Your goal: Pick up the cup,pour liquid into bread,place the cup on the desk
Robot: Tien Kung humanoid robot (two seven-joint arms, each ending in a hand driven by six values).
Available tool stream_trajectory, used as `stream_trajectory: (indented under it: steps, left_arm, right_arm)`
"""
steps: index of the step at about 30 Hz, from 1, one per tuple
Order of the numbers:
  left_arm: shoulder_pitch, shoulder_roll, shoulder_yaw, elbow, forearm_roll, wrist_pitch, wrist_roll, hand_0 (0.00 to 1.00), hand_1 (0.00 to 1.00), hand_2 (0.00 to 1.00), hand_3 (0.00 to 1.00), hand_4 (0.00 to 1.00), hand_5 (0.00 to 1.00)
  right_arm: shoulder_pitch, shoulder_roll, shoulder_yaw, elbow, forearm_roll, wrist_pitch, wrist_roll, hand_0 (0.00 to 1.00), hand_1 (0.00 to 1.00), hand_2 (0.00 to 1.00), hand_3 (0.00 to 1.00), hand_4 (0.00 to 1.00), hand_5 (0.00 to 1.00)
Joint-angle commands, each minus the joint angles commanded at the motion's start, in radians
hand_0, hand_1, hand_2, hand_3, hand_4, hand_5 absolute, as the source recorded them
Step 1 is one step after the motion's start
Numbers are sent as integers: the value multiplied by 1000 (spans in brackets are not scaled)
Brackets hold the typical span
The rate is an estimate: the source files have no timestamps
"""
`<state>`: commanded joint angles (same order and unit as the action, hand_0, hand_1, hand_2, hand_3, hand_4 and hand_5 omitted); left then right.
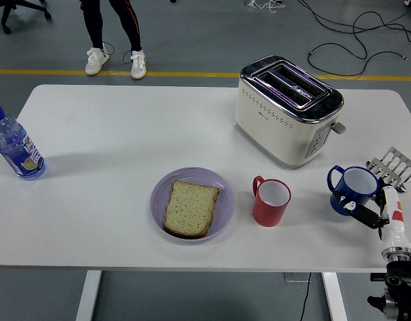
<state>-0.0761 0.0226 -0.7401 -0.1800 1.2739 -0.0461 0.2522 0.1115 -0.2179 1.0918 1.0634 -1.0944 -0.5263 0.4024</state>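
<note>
The right hand [373, 212] sits at the table's near right corner, its dark fingers [355, 206] pressed against the near side of the blue cup [353, 188]; whether they are actually closed round the cup or only touching it, I cannot tell from this angle. The cup stands upright on the white table [111, 134], or just off it (its base is hidden behind the fingers), with its handle turned left. No left hand shows.

As a judgement, this is the last step, setting the cup down: the pouring is over. The next move calls for setting the cup down fully, opening the fingers and drawing the hand away. The slice of bread [190, 208] lies on a lilac plate [158, 194] near the table's front middle. The red mug stands between cup and plate.

Just behind the blue cup lies a small metal rack [393, 164]. Further back stands a cream 2-slot toaster [286, 110], with a faint mark on its side too small to read. At the far left edge is a plastic bottle [15, 147] with a blue label, its print illegible. Beyond the table, a person's legs and white shoes [116, 61] stand on the floor.
</note>
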Motion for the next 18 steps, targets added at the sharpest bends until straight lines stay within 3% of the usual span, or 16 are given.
stream_trajectory:
  steps: [18]
  left_arm:
    - [-5, -2, -1, 0, 0, 1, 0, 655, 690, 711, 597, 308, 899]
  right_arm:
    - [0, 29, -7, -47, 18, -8, 30, 540, 472, 569, 573, 600, 7]
